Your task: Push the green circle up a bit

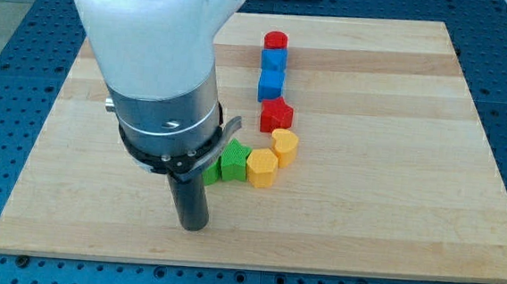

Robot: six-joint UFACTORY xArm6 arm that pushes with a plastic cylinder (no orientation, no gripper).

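The green circle [210,173] shows only as a sliver at the rod's right side, mostly hidden by the arm. My tip [194,226] rests on the board just below and slightly left of it. A green star [233,161] sits to the sliver's right, touching a yellow hexagon [262,169]. A yellow heart [284,147] lies up and right of the hexagon.
A red star [276,115] sits above the yellow heart. Above it stand a blue block [271,84], another blue block [274,60] and a red cylinder [276,41] in a column. The wooden board [395,170] ends near the view's bottom edge.
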